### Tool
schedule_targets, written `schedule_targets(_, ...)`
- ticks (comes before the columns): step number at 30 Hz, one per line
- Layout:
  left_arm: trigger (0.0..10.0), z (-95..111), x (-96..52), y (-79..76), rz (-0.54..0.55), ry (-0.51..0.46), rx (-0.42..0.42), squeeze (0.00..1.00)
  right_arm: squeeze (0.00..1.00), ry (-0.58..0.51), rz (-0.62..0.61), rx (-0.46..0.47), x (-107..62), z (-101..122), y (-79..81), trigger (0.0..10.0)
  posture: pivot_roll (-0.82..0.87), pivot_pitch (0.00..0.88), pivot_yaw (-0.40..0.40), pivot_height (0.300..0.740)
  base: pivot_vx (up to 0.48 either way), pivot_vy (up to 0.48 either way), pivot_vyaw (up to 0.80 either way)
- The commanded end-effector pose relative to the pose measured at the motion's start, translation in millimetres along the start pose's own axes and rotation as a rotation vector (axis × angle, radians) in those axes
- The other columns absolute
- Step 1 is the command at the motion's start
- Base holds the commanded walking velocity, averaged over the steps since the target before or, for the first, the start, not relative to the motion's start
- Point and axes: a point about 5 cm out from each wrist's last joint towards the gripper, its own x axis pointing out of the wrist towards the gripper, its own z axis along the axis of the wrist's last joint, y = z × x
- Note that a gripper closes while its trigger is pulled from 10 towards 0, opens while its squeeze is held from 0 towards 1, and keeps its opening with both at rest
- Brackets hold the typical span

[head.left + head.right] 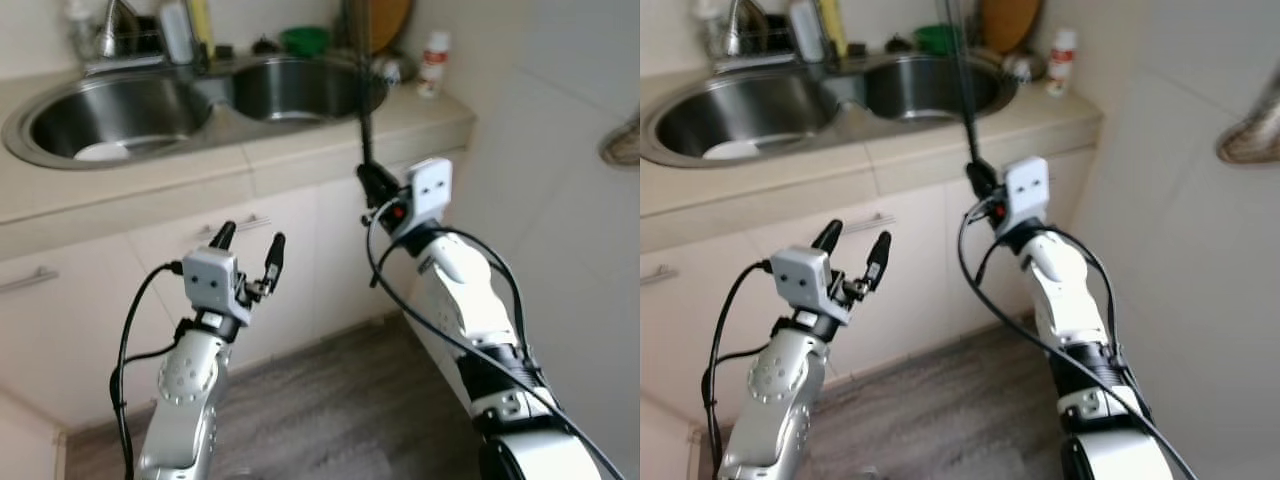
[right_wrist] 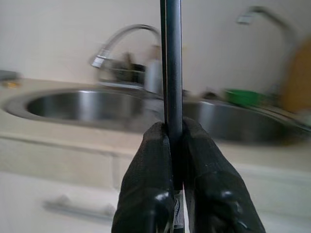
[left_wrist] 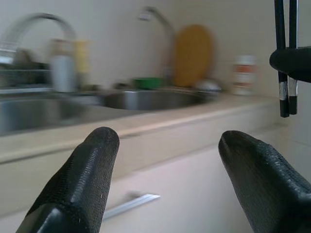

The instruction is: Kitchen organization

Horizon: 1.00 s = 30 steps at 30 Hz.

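Note:
A pair of black chopsticks (image 1: 363, 110) stands upright in front of the counter, level with the right sink basin (image 1: 300, 92). My right gripper (image 1: 372, 180) is shut on their lower part; in the right wrist view the fingers (image 2: 146, 184) pinch the chopsticks (image 2: 171, 58) tightly. My left gripper (image 1: 251, 240) is raised in front of the cabinet drawers, open and with nothing between its fingers (image 3: 82, 179). The left wrist view catches the chopsticks (image 3: 285, 58) off to one side.
A steel double sink (image 1: 215, 125) is set in the beige counter, with a white plate (image 1: 100, 152) in the left basin. Behind it stand taps, bottles, a green bowl (image 1: 305, 40), a wooden board and a white bottle (image 1: 433, 62). A wall runs along the right; the floor is grey wood.

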Motion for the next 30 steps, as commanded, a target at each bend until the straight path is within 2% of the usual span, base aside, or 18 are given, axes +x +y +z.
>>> schedule_targets(1, 10.0, 4, 0.1, 6.3, 0.024, -0.014, 0.027, 0.00, 0.00, -0.026, 0.034, 0.008, 8.8, 6, 10.1, 10.0, 0.04, 0.001, -0.061, 0.740, 0.375, 0.000, 0.41)
schedule_targets(7, 10.0, 7, 1.8, 6.3, 0.027, -0.034, 0.021, 0.00, 0.00, -0.017, 0.035, 0.001, 9.6, 5, 9.8, 10.0, 0.04, 0.000, -0.064, 0.740, 0.361, 0.000, 0.32)
schedule_targets(15, 10.0, 7, 1.5, 1.5, 0.002, -0.039, 0.009, 0.00, 0.00, -0.031, 0.020, -0.006, 13.4, 8, 6.4, 10.0, 0.04, 0.000, -0.065, 0.740, 0.319, 0.000, 0.76)
schedule_targets(30, 10.0, 9, 3.1, -1.1, -0.006, -0.055, 0.013, 0.00, 0.00, -0.088, 0.012, -0.018, 31.4, 25, 2.9, 10.0, 0.05, 0.000, -0.071, 0.740, 0.275, 0.000, 0.00)
